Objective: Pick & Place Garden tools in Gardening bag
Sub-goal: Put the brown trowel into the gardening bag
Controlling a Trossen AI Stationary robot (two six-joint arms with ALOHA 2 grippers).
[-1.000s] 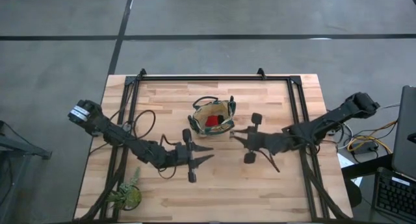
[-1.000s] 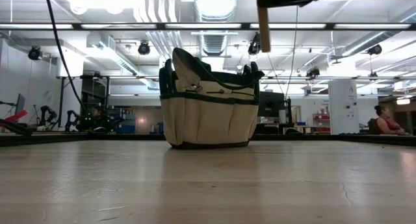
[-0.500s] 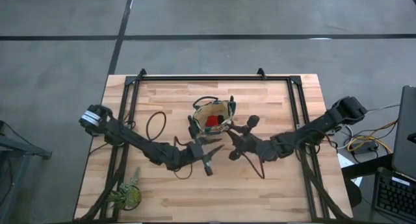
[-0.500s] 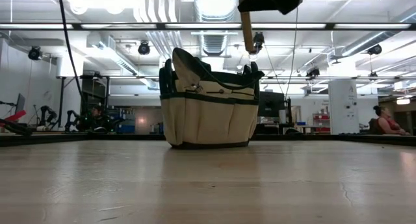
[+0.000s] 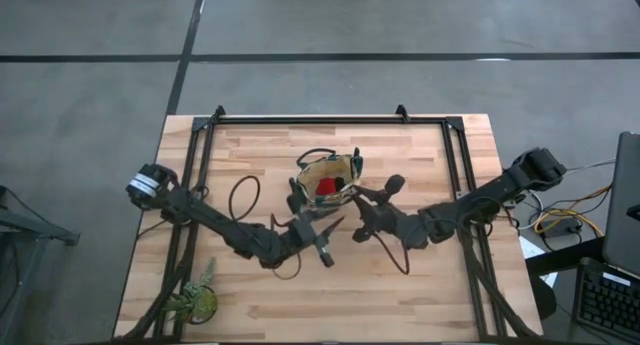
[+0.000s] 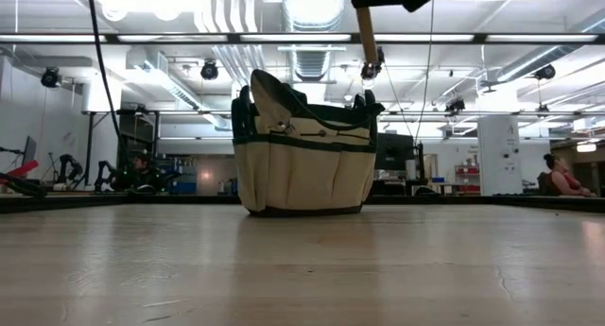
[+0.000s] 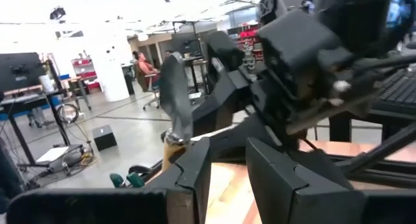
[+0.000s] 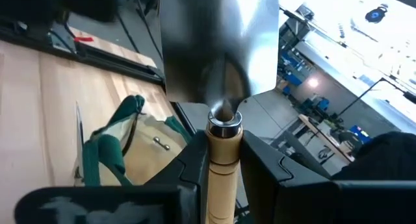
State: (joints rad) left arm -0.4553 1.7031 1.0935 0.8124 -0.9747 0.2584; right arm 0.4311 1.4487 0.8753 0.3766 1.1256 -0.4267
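Note:
The tan gardening bag (image 5: pixel 327 180) (image 6: pixel 302 161) stands on its base at the table's middle, a red item (image 5: pixel 327 187) inside it. My right gripper (image 5: pixel 362 213) (image 8: pixel 224 165) hovers level at the bag's near right corner, shut on a silver trowel (image 8: pixel 221 49) with a pale wooden handle. The trowel's blade (image 7: pixel 175 94) points toward the bag, whose green trim (image 8: pixel 107 152) lies below. My left gripper (image 5: pixel 325 227) (image 7: pixel 227 178) hovers just near of the bag, open, with nothing between its fingers. The other garden tools are out of view. My right gripper pinches the trowel's wooden handle (image 8: pixel 224 156) between its two fingers. The fingers come level from the table's right and lie along the handle. The metal collar and blade stick out ahead of the fingertips. The trowel is lifted clear, above the bag's height (image 6: pixel 365 38).
A green leafy plant (image 5: pixel 195 300) lies at the near left corner. Black frame rails (image 5: pixel 320 118) run along the table's far edge and sides. A cable loop (image 5: pixel 245 193) hangs off the left arm. Bare wood lies at the near middle.
Both grippers have closed in on the bag. My right gripper has carried the trowel toward the table's left and turned it toward the bag. My left gripper has gone toward the right and slightly far, turning toward the bag. Neither has opened or shut.

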